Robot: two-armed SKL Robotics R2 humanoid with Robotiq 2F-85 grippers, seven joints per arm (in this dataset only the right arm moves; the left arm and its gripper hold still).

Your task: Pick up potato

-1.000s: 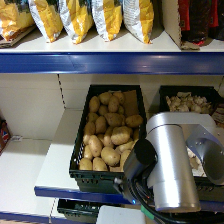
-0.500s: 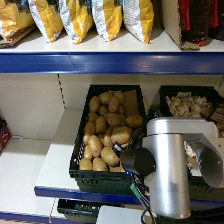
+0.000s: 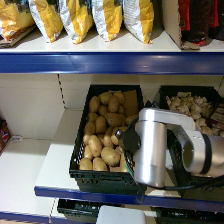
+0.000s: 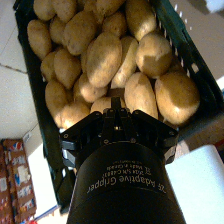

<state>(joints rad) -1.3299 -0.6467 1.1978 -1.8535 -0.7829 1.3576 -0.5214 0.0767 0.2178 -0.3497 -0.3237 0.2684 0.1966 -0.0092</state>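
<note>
The potato point(image 4: 104, 59), a large oval pale tan one, lies on top of the heap near the middle of the black crate point(image 3: 80, 155), touching smaller potatoes on all sides. The right gripper point(image 4: 116, 107) hangs above the crate's front edge, apart from the potato; whether it is spread or closed cannot be told. A crate of garlic bulbs sits just beside, on the same shelf point(image 3: 55, 165).
</note>
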